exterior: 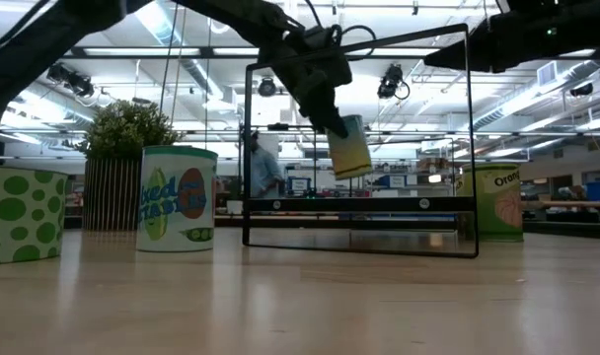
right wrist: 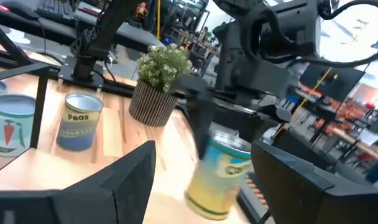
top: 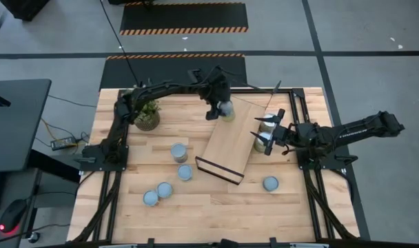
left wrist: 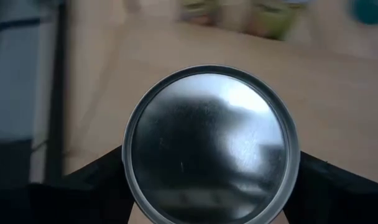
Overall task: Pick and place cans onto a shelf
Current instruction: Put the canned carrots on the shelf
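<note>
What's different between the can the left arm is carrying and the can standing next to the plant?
The carried can hangs tilted in the air over the shelf, gripped by the left gripper; the can by the plant stands upright on the table, untouched. The carried can's side looks yellow-green; the standing one's is cream above and blue below. Both are short cylinders.

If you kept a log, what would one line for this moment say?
left claw: shut on can, held above shelf | right claw: open, at shelf's right edge | loose cans on table
</note>
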Tool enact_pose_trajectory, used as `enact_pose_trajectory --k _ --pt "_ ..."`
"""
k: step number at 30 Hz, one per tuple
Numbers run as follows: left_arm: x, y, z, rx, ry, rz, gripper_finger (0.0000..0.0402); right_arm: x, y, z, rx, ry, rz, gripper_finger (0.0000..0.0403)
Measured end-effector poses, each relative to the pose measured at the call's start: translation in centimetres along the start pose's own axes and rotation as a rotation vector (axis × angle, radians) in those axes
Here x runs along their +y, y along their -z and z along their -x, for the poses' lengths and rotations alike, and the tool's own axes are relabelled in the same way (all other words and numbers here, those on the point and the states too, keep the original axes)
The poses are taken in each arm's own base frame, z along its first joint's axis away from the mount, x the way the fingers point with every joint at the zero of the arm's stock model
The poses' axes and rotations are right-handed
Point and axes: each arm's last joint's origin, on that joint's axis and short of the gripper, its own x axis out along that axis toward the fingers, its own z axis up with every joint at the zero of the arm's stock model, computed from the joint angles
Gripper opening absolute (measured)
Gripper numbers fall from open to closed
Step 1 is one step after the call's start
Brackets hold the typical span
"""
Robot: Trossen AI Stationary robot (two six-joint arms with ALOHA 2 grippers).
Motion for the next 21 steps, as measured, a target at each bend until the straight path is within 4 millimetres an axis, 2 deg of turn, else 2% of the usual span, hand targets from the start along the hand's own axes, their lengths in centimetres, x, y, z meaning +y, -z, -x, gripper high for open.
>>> enact_pose_trajectory --k 8,16,21 --pt "-2.2 0.5 -2.6 0.104 0.100 -0.035 0.0314 -0.2 0.4 0.1 0.032 -0.003 -0.017 0.0270" --pt "-4.9 -0.8 -3.8 0.177 0.018 -0.123 0.0316 -0.1 0.3 0.1 0.015 -0.024 -0.042 0.0270" --pt "-5.7 -1.2 -4.1 0.204 -0.037 -0.134 0.0317 -0.2 0.2 0.0 0.012 -0.023 -0.048 0.0270"
